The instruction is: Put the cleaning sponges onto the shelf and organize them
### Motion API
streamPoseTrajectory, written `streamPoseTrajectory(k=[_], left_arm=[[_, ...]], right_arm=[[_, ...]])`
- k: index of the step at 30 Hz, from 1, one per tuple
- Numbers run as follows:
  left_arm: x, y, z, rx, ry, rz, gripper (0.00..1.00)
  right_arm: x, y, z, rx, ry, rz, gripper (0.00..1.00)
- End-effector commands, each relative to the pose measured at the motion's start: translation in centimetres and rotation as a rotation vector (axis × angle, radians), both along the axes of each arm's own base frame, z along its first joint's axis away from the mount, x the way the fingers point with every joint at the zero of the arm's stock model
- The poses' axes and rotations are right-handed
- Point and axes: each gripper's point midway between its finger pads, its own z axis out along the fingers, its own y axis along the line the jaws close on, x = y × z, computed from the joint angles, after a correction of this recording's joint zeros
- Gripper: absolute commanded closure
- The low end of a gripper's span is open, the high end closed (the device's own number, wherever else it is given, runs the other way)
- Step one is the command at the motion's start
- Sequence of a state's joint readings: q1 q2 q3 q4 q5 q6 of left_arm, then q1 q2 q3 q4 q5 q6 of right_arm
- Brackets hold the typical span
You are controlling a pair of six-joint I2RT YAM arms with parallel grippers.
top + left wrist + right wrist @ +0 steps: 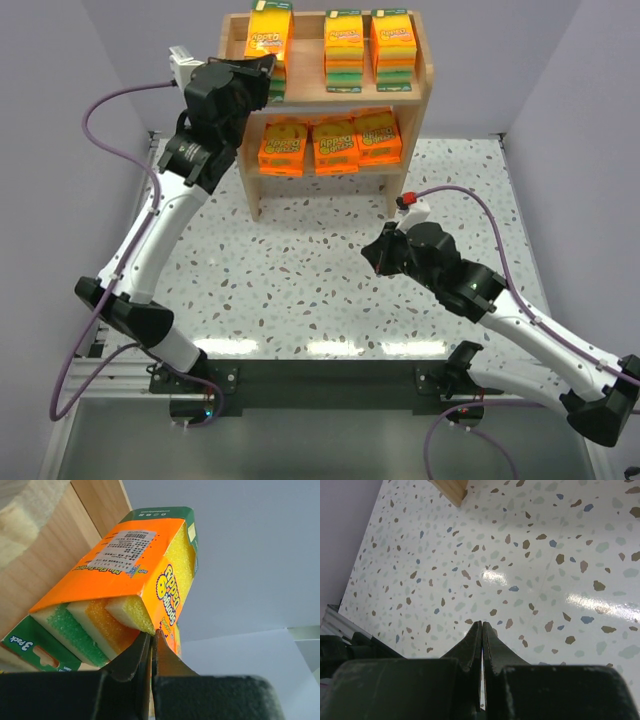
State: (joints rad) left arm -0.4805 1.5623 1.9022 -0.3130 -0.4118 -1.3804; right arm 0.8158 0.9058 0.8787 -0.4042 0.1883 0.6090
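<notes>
The wooden shelf [426, 88] stands at the table's far edge. Its top tier holds two yellow-and-green sponge packs [344, 52] [393, 45], and a third pack [270, 30] stands tilted at the left end. My left gripper [264, 70] is shut at that pack's lower edge. In the left wrist view the pack [125, 575] leans against the shelf wood [55, 550], and my left gripper [151, 636] presses against the corner of its orange sleeve. Three flat orange packs [335, 145] lie on the lower tier. My right gripper [371, 252] [482, 625] is shut and holds nothing, over the speckled table.
The shelf's left foot [451, 490] shows at the top of the right wrist view. Grey walls enclose the speckled table [300, 280] on the left, back and right. A purple cable [470, 195] loops above the right arm.
</notes>
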Motion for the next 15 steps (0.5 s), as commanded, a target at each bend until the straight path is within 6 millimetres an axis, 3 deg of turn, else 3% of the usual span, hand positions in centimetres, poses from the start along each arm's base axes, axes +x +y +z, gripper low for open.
streamPoseTrajectory(k=[1,8,13,14,15], left_arm=[[1.1,0.4,2.9,-0.122,-0.040,0.052,1.00],[4.0,-1.2,0.8,-0.131,0.012,0.049,1.00],[4.2,-1.4,0.2,-0.132,0.028,0.042,1.00],[4.1,-1.4,0.4,-0.133,0.024,0.043,0.95],[4.1,-1.4,0.5,-0.127,0.013,0.043,0.82]], right_arm=[[0.0,-0.2,2.3,0.034,-0.046,0.006,1.00],[-0.3,-0.7,2.1,0.028,-0.053,-0.001,1.00],[-0.3,-0.8,1.8,0.021,-0.051,-0.006,1.00],[-0.3,-0.8,1.8,0.019,-0.050,-0.005,1.00],[-0.2,-0.8,1.7,0.018,-0.048,-0.005,0.99]])
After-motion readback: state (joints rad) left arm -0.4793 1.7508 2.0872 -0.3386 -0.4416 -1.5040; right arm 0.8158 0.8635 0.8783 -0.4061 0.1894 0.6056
